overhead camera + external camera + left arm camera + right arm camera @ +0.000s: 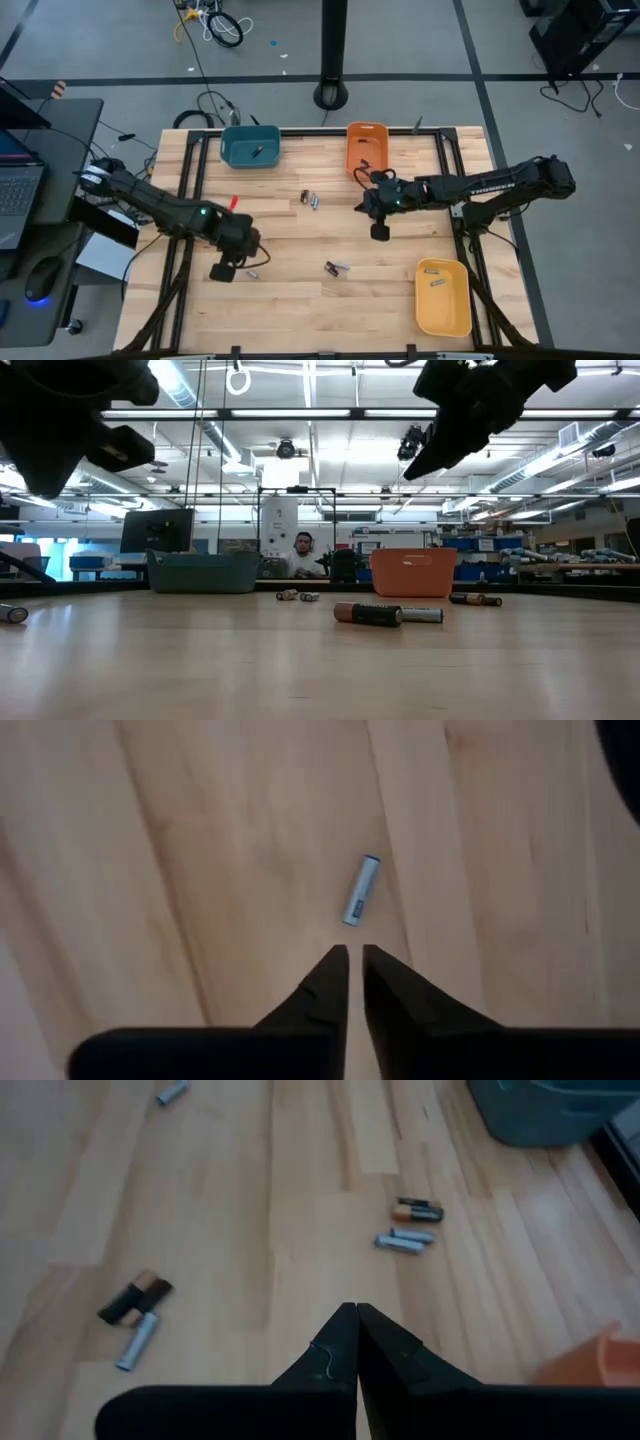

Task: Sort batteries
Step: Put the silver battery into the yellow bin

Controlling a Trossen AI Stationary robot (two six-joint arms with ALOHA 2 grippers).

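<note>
The left tool (351, 952) hovers near the tabletop's (300, 300) left edge, its tips drawn narrow and holding nothing, just short of a silvery battery (361, 891) lying flat on the wood. The right tool (356, 1310) hangs pressed shut and empty near the orange bin (367, 145) at the far edge. Two battery pairs (408, 1225) (135, 1315) lie toward the middle. These cylinders look light, rigid and smooth, apt to roll; pinching across the mid-barrel seems safest.
</note>
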